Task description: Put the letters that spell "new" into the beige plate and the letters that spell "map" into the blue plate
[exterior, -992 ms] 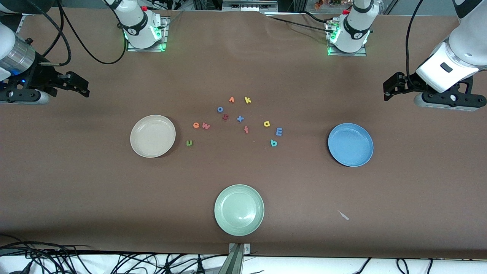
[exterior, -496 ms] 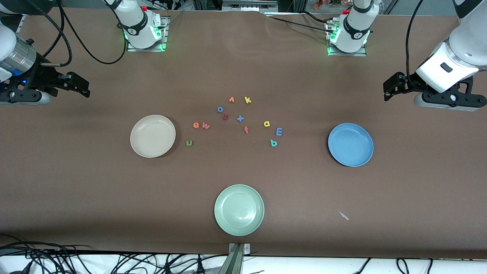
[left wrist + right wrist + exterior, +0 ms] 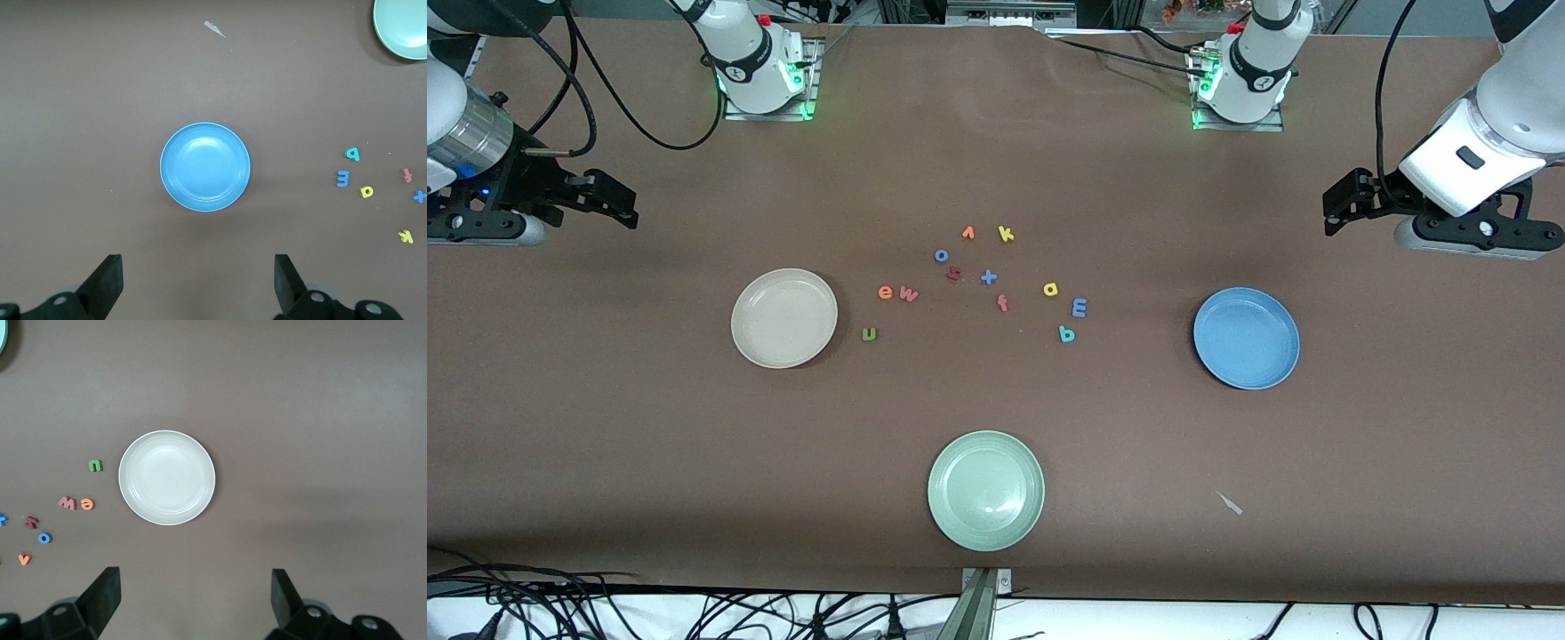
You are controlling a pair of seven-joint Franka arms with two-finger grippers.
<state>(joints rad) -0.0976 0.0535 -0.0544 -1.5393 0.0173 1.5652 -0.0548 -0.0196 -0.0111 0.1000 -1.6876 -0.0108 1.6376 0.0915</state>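
Both tools gape wide and empty: right tool (image 3: 618, 206) at frame's upper left is nearer the green n (image 3: 869, 334); left tool (image 3: 1343, 206), upper right, nearer the teal p (image 3: 1066, 334)

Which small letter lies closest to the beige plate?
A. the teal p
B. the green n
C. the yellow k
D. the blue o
B: the green n lies on the table just beside the beige plate, toward the middle of the table, nearer to that plate than any other letter.
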